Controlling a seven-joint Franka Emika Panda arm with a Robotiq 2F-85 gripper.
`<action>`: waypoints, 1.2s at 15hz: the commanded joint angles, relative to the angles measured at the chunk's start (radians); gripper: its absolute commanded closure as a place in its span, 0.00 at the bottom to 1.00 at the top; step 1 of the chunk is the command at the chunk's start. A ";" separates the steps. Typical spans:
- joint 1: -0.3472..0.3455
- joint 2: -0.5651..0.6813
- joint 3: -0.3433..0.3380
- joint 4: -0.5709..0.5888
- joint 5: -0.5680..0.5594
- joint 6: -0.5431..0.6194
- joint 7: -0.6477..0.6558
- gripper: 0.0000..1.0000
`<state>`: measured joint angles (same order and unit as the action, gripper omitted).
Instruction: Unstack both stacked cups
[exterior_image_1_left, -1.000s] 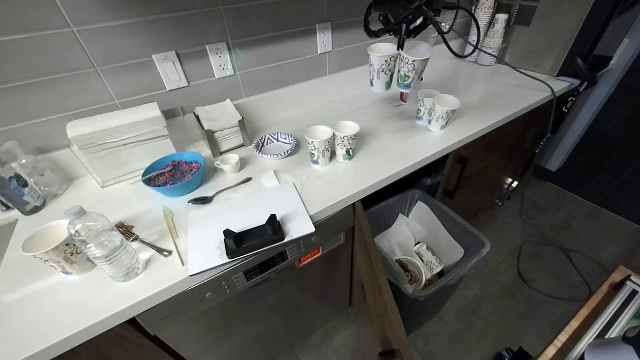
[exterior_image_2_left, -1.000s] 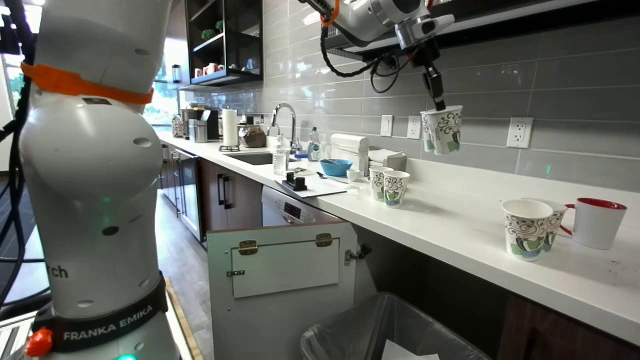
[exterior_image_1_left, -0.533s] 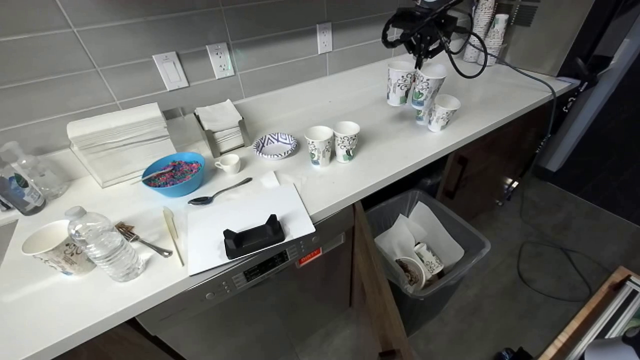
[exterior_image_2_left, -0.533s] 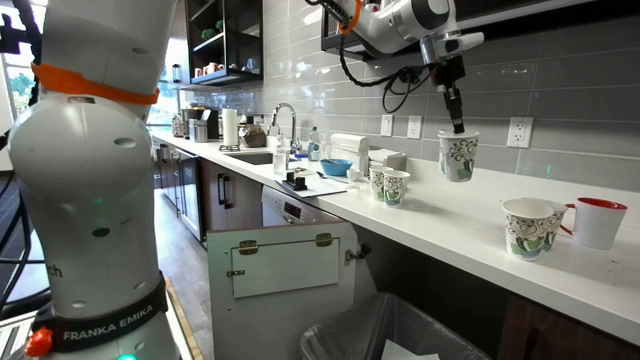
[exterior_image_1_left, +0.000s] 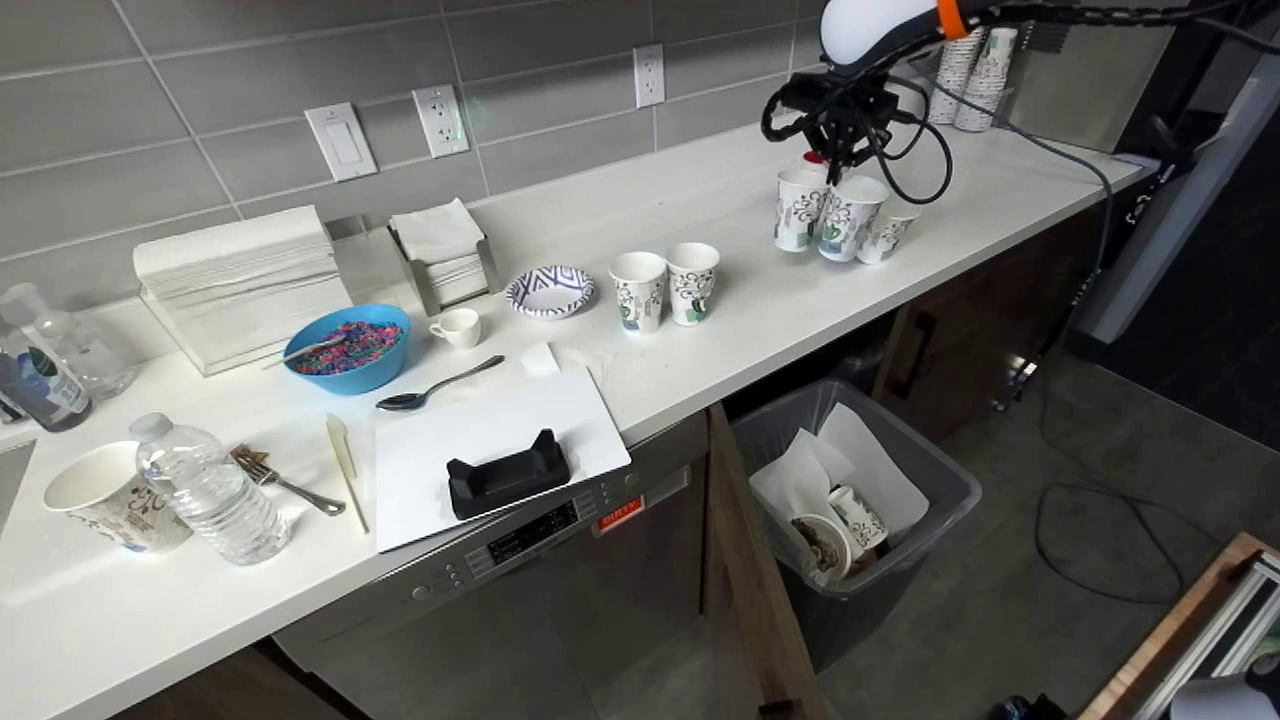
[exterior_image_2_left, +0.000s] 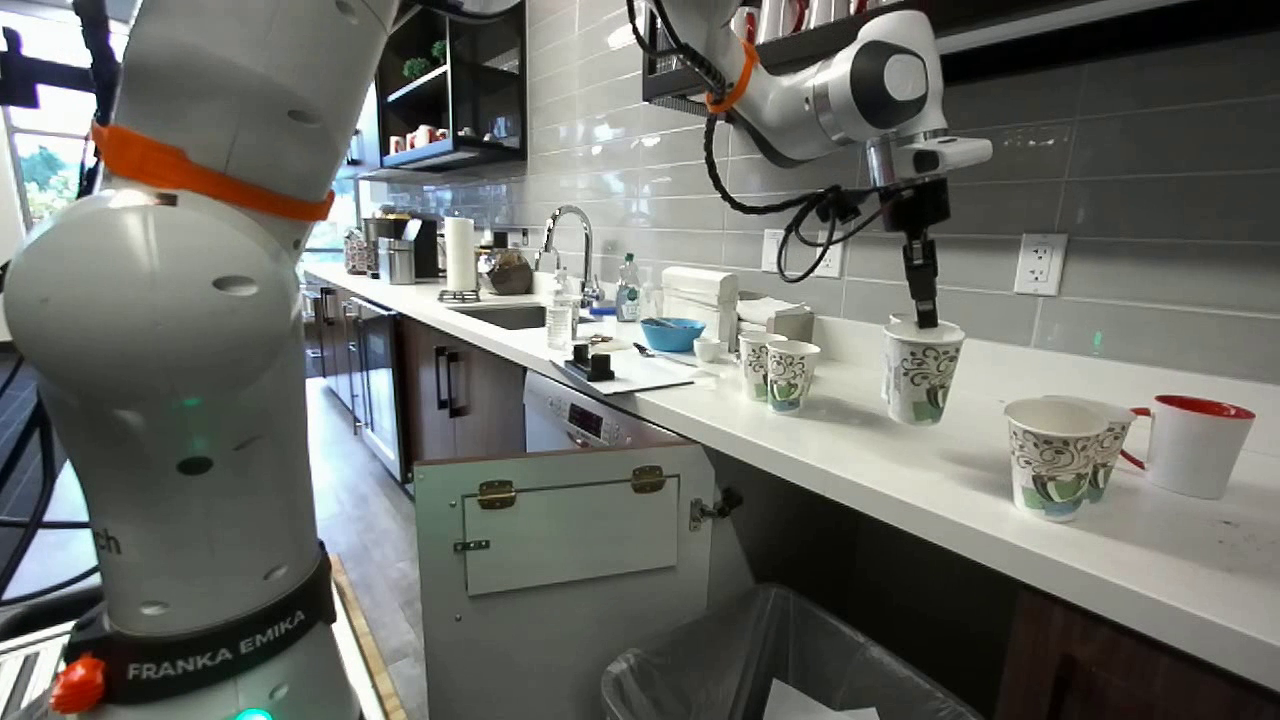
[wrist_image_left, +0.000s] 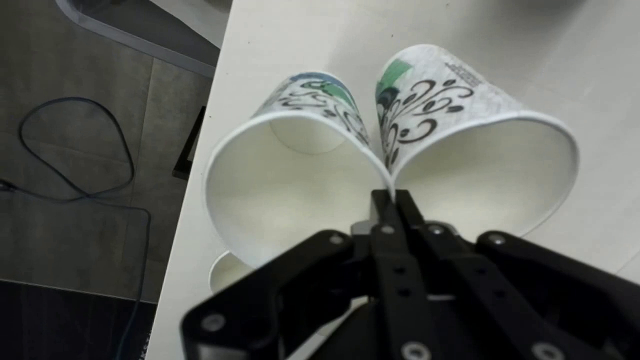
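My gripper (exterior_image_1_left: 833, 178) is shut on the adjoining rims of two white patterned paper cups, side by side: a cup (exterior_image_1_left: 801, 215) and another cup (exterior_image_1_left: 848, 225). In an exterior view the gripper (exterior_image_2_left: 927, 322) holds the near cup (exterior_image_2_left: 922, 378), with the other mostly hidden behind it. They hang low over the counter, without touching it. In the wrist view the fingertips (wrist_image_left: 394, 196) pinch between the left cup (wrist_image_left: 315, 100) and right cup (wrist_image_left: 425, 95). Two cups (exterior_image_1_left: 640, 300) (exterior_image_1_left: 692, 290) stand by the bowl. Two more (exterior_image_2_left: 1055, 460) (exterior_image_2_left: 1108, 450) stand close together.
A white mug with red inside (exterior_image_2_left: 1200, 450) stands beside the near cups. A blue-patterned bowl (exterior_image_1_left: 550, 291), blue bowl (exterior_image_1_left: 365, 370) and white sheet (exterior_image_1_left: 450, 450) lie further along. A bin (exterior_image_1_left: 850, 590) is below the counter. Tall cup stacks (exterior_image_1_left: 960, 80) are at the back.
The gripper has moved down toward the counter, carrying both cups, and shifted toward the standing pair beside the mug. The grip on the rims stays.
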<state>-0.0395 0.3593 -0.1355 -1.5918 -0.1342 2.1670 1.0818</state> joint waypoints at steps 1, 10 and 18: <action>-0.008 0.070 -0.004 0.043 0.050 0.015 -0.005 0.99; -0.008 0.153 -0.014 0.105 0.058 0.047 -0.017 0.99; -0.005 0.189 -0.015 0.132 0.056 0.042 -0.023 0.69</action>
<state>-0.0474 0.5198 -0.1424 -1.4883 -0.1000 2.1999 1.0776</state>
